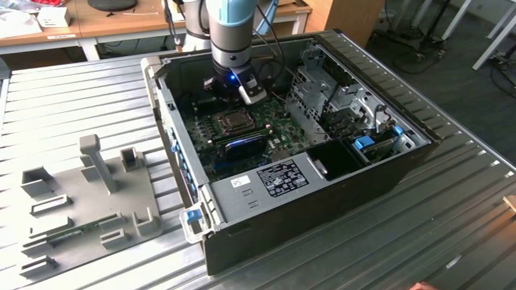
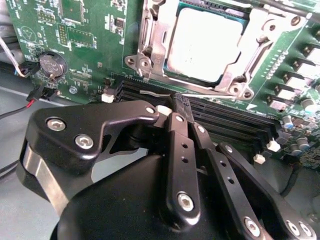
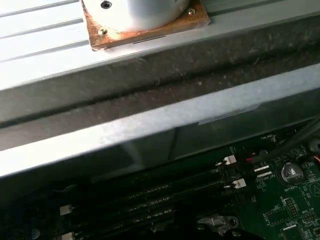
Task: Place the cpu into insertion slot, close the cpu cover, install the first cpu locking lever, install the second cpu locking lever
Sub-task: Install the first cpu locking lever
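On the exterior view's left, a grey fixture plate (image 1: 89, 199) lies flat on the ribbed metal counter (image 1: 72, 103), near its left edge. Just beside it, toward the middle of the counter, an open computer case (image 1: 322, 205) lies on its side. My arm (image 1: 229, 36) comes down into it from the counter's far edge.

Inside the case the green circuit board (image 1: 278, 130) lies flat, with the insertion slot (image 1: 223, 122) in its middle, below my wrist.

In the second wrist view a round coin battery (image 2: 52, 64) sits at the left of the board. My fingers (image 2: 182, 150) are together, tips meeting, and I see nothing between them. They hang over the long black memory slots (image 2: 235, 125), just beside the socket's edge.

The cpu (image 2: 202, 45) lies flat in the socket, pale face up. It is square, so it has no long axis, and its edges line up with the socket's rim. The cpu cover (image 2: 260, 35) lies down flat over it, framing the chip in its window.
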{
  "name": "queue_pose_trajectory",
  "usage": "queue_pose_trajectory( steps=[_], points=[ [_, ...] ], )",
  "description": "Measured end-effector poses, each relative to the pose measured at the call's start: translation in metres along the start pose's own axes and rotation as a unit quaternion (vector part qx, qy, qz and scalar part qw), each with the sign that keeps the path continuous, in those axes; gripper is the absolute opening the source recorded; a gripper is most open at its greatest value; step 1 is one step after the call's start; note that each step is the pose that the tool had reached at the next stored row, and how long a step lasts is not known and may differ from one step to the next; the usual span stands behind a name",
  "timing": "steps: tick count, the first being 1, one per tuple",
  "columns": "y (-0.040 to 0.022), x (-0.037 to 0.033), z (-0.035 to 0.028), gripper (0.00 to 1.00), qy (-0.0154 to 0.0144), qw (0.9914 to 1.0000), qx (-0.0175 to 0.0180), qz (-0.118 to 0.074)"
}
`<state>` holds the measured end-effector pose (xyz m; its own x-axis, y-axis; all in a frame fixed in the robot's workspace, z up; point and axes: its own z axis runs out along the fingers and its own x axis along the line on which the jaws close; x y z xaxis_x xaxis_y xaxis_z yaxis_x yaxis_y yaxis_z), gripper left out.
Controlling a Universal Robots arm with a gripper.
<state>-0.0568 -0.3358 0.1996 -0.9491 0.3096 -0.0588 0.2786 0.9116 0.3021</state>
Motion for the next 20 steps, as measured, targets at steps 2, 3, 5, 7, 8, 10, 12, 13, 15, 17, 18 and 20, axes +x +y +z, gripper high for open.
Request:
queue_pose_trajectory(
  steps=[2,3,5,7,8,10,12,13,15,17,18,20],
  points=[
    [-0.0001,-0.0011,0.0016,0.10,0.0000,1.00000,0.0000,0.000],
    [-0.0001,-0.0017,0.0023,0.10,0.0000,1.00000,0.0000,0.000],
    [-0.0002,-0.0029,0.0039,0.10,0.0000,1.00000,0.0000,0.000],
    [-0.0002,-0.0039,0.0052,0.10,0.0000,1.00000,0.0000,0.000],
    [-0.0002,-0.0040,0.0055,0.10,-0.0001,1.00000,0.0000,0.000],
    [-0.0002,-0.0040,0.0055,0.10,0.0000,1.00000,0.0001,0.000],
    [0.0002,-0.0040,0.0057,0.10,0.0000,1.00000,0.0001,0.000],
    [0.0007,-0.0038,0.0059,0.10,-0.0001,1.00000,0.0001,0.000],
    [0.0023,-0.0033,0.0064,0.10,-0.0001,1.00000,0.0001,0.000],
    [0.0031,-0.0031,0.0066,0.10,0.0000,1.00000,0.0001,0.000],
    [0.0034,-0.0030,0.0067,0.10,-0.0001,1.00000,0.0001,0.000],
    [0.0039,-0.0028,0.0068,0.10,0.0000,1.00000,0.0001,0.000]
  ],
)
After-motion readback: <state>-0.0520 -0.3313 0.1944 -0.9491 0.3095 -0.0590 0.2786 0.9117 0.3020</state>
